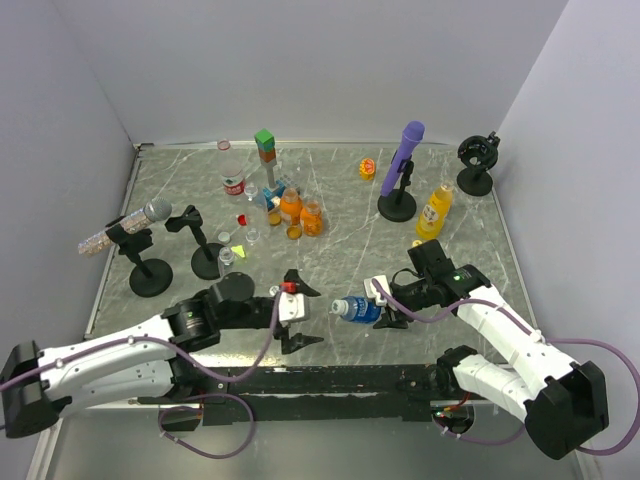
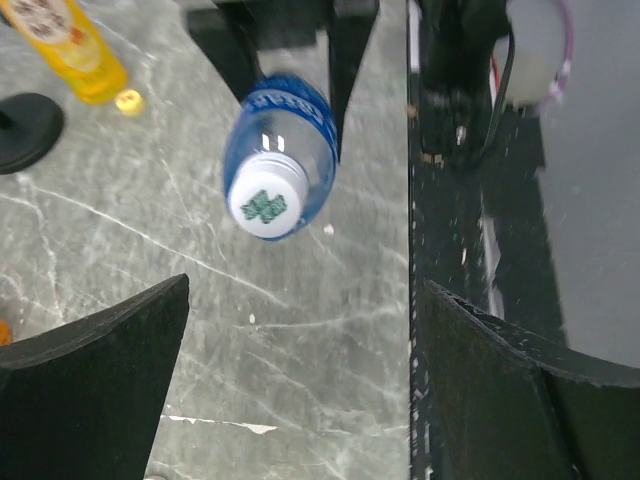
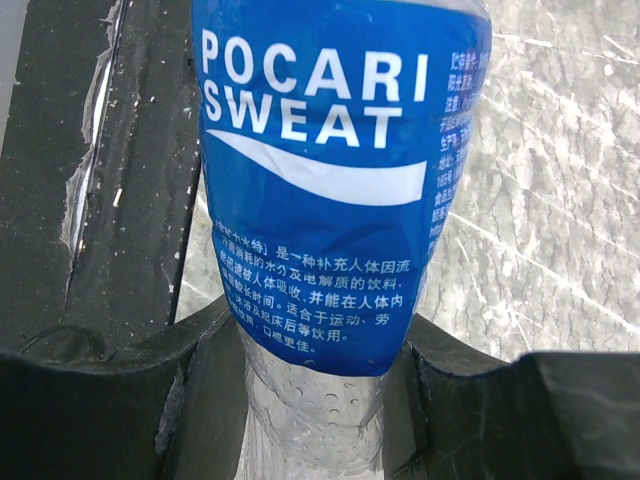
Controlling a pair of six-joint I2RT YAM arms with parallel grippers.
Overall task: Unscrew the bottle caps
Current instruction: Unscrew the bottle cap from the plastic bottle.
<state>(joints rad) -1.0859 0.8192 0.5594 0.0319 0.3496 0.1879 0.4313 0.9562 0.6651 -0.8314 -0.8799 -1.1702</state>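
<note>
A squat blue-labelled bottle [image 1: 360, 310] lies sideways above the table's near edge, with my right gripper [image 1: 392, 308] shut round its clear lower body [image 3: 320, 410]. The label [image 3: 330, 180] reads Pocari Sweat. Its white bottle cap [image 2: 265, 200] sits on the neck and points at my left gripper [image 1: 303, 314]. That gripper is open wide, a short way off the cap, with only bare table between its fingers [image 2: 100, 380]. Other bottles [image 1: 290, 205] stand grouped at the back, and a yellow juice bottle [image 1: 435, 212] stands at the right.
A purple microphone [image 1: 403, 160] on a black stand, a grey microphone [image 1: 150, 212], several black stands [image 1: 208, 262] and stacked green and orange blocks [image 1: 265, 145] stand around. Loose caps, red [image 1: 242, 219] and yellow [image 1: 238, 250], lie mid-left. A black rail [image 2: 470, 300] runs along the near edge.
</note>
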